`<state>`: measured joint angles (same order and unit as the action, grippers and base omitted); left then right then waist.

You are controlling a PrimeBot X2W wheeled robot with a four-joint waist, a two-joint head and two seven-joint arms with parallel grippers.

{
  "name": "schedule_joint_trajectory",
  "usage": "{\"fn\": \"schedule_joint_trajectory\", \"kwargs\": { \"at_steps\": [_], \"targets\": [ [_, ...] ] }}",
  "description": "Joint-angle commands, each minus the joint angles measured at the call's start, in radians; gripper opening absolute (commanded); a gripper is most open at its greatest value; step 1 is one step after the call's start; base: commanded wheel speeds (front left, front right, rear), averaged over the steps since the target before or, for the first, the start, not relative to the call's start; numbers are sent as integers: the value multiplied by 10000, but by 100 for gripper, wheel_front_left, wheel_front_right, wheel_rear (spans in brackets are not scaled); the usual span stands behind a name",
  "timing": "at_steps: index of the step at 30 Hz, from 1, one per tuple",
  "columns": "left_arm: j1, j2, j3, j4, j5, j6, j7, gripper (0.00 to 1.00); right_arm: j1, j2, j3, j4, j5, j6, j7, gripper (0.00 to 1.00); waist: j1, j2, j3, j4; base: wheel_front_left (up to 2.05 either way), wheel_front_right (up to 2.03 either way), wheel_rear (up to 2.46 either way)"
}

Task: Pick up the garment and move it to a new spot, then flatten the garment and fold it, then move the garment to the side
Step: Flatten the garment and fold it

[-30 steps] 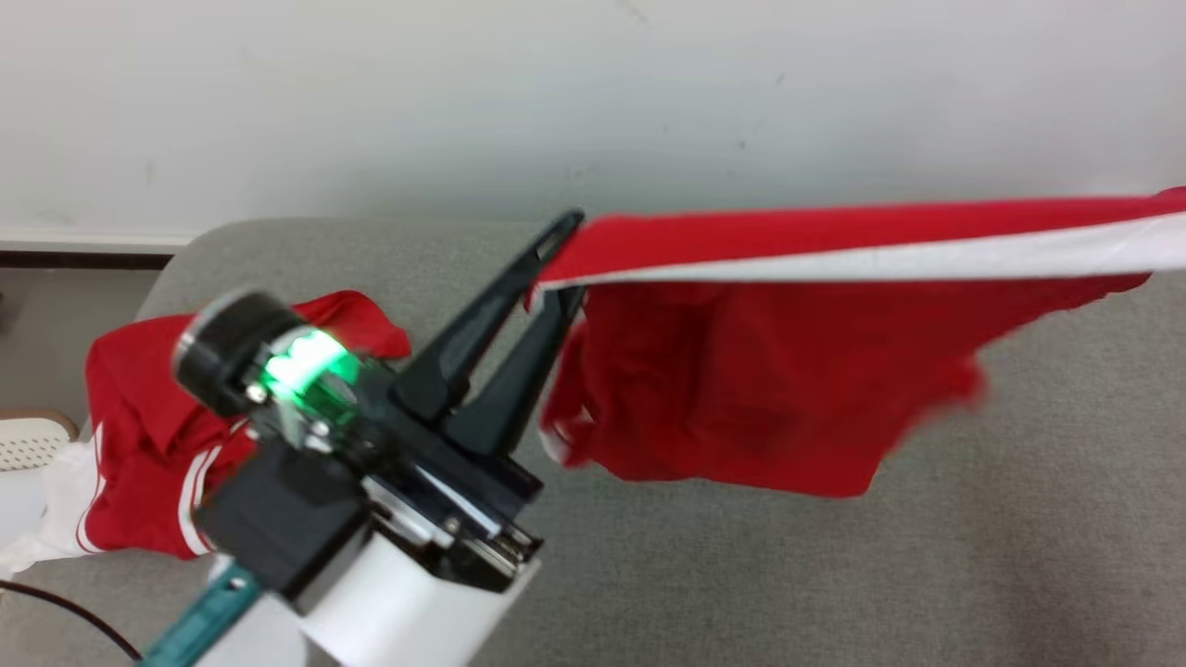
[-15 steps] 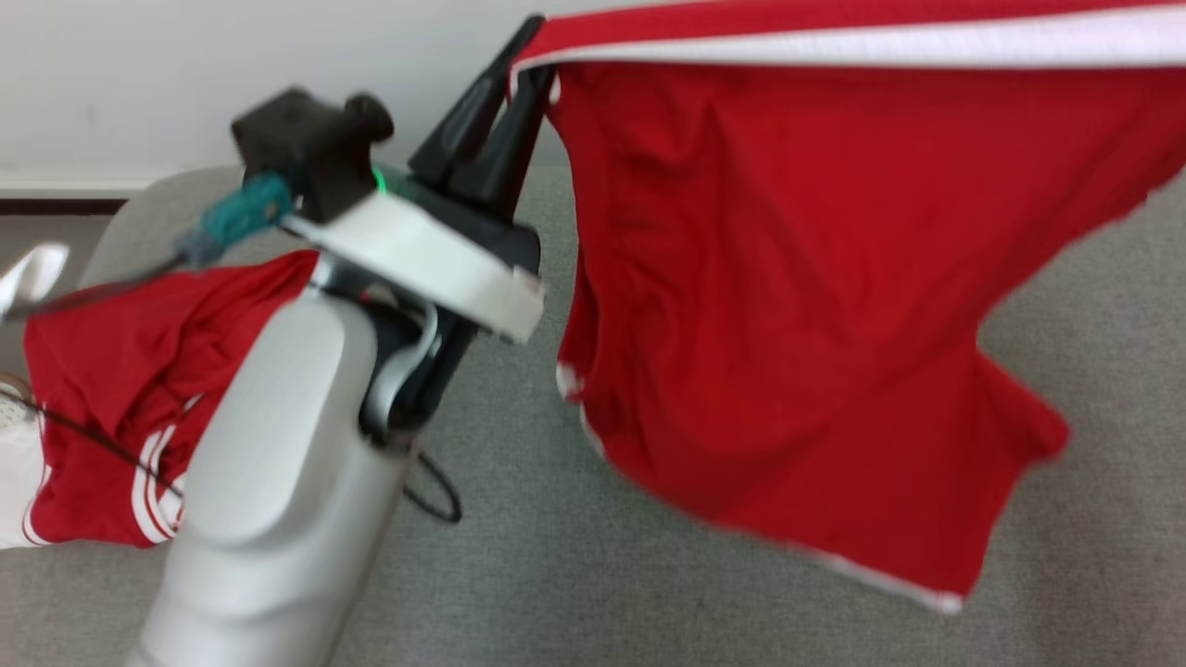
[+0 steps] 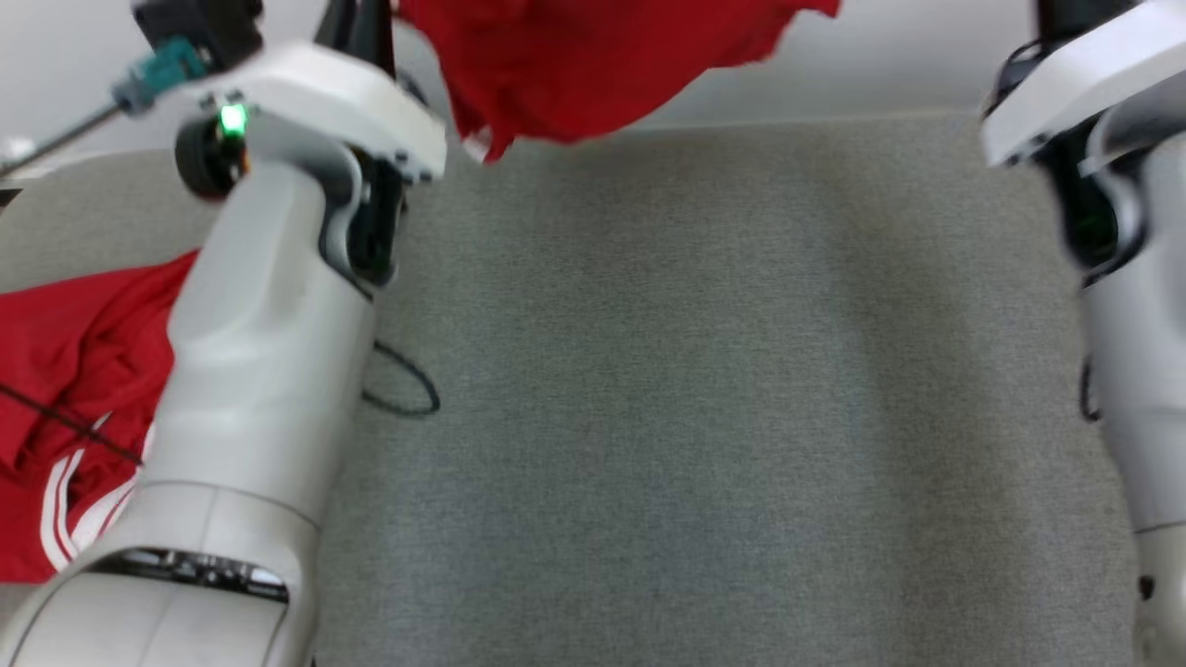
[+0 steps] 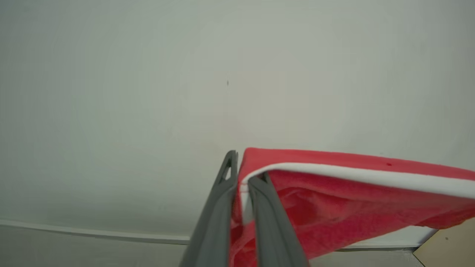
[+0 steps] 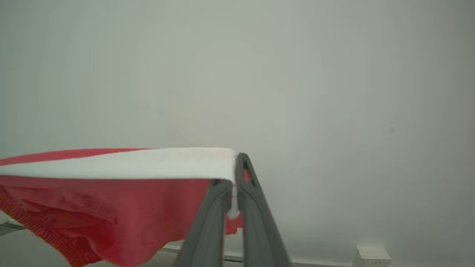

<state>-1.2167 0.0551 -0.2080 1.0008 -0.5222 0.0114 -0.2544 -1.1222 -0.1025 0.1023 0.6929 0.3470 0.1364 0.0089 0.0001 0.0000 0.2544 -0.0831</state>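
The garment (image 3: 593, 65) is red with a white band along its top edge. It hangs in the air above the far side of the grey table (image 3: 695, 371), stretched between my two raised arms. In the left wrist view my left gripper (image 4: 243, 174) is shut on one corner of the garment (image 4: 334, 207) at the white band. The right wrist view has my right gripper (image 5: 230, 174) shut on the opposite corner of the garment (image 5: 111, 207). In the head view the dark fingers (image 3: 357, 23) of the left gripper reach the top edge, and the garment's upper part is cut off there.
A second red garment with white stripes (image 3: 65, 371) lies crumpled at the table's left edge, partly behind my left forearm. A black cable (image 3: 408, 389) loops beside that arm. A white wall stands behind the table, with a small white box (image 5: 371, 256) at its foot.
Both arms have moved the garment lower and farther out, so that only its lower part hangs in at the top of the head view. That view has also shifted, and the right arm now shows.
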Motion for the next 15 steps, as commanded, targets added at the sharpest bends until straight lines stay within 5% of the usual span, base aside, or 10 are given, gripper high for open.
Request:
{"fn": "schedule_joint_trajectory", "kwargs": {
  "at_steps": [1,9,15],
  "targets": [
    [452,264,99,541,-10,175,-75,0,256,-132,33,586,175,-104,-203,0,-1,0,51,-87,0,0,0],
    [1795,62,-208,2084,-248,-292,-113,0,1763,181,1312,2471,1469,-95,-925,0,-1,0,373,126,0,0,0],
    [3440,35,-963,1083,-479,-750,-107,0,3642,-83,2122,2425,2702,-89,-1865,0,-1,0,170,276,0,0,0]
  ]
}}
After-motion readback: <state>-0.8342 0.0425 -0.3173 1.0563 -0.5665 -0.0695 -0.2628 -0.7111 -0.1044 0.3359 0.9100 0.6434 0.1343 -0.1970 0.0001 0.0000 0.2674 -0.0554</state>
